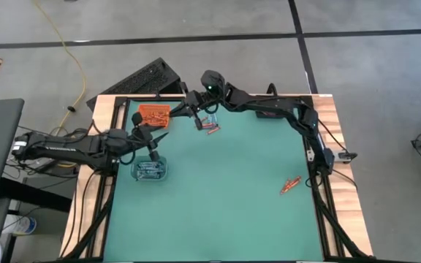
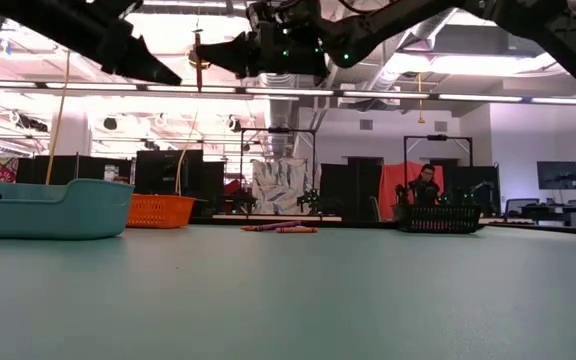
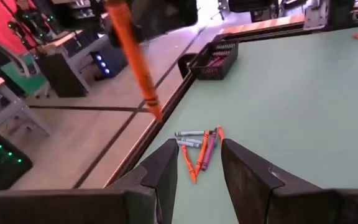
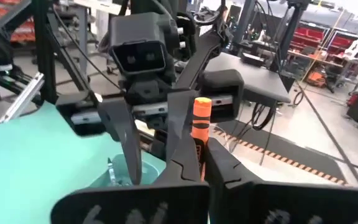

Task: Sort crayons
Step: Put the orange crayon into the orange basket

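Observation:
My right gripper (image 1: 196,117) hangs over the table's far left part, shut on an orange crayon (image 3: 135,59). It faces my left gripper (image 1: 154,146), which hovers open and holds nothing, above the far edge of the pale blue tray (image 1: 150,171). A small heap of loose crayons (image 1: 210,128), orange, blue-grey and purple, lies flat on the green mat below the right gripper; it also shows between the left fingers as the heap (image 3: 197,149). A few more orange crayons (image 1: 291,185) lie near the table's right edge. My right gripper pinches the orange crayon's shaft (image 4: 199,146) between its two fingers, which point level toward the table's left and lie across it. The crayon hangs clear of the table, its pointed tip (image 3: 156,115) down, a little tilted.
An orange tray (image 1: 153,113) holding orange crayons sits at the far left corner, behind the blue tray (image 2: 48,208). A black tray (image 3: 215,57) stands at the far edge. The middle and near part of the mat (image 1: 218,212) is bare.

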`<state>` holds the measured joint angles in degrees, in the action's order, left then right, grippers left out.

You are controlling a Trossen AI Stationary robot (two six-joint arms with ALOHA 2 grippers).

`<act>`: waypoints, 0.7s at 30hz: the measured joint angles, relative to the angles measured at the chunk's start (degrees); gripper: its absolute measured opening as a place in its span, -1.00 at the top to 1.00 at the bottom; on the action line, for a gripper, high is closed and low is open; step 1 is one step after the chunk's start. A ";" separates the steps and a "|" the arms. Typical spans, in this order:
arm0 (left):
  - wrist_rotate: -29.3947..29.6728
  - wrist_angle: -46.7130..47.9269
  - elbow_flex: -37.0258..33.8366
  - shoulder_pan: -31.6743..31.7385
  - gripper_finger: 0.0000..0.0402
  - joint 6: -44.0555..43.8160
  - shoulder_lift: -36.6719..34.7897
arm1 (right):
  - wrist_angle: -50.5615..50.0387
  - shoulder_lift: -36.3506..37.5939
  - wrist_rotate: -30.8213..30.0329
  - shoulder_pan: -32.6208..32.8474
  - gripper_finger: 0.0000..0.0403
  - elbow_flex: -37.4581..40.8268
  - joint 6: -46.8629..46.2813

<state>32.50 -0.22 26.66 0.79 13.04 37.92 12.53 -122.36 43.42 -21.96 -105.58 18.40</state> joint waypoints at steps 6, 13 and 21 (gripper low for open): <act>-0.34 -4.11 -0.01 -0.37 0.43 1.35 -2.33 | -2.15 0.93 -1.09 1.06 1.00 0.00 1.66; -0.40 -8.41 -0.01 -0.35 0.43 1.37 0.11 | -2.17 0.93 -1.33 2.39 1.00 0.00 3.11; 1.63 -14.78 -0.01 -0.32 0.43 1.98 4.91 | -2.45 0.93 -1.33 2.79 1.00 0.00 2.70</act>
<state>34.13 -15.00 26.65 0.47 15.02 42.83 10.08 -121.43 42.09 -19.17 -105.58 21.10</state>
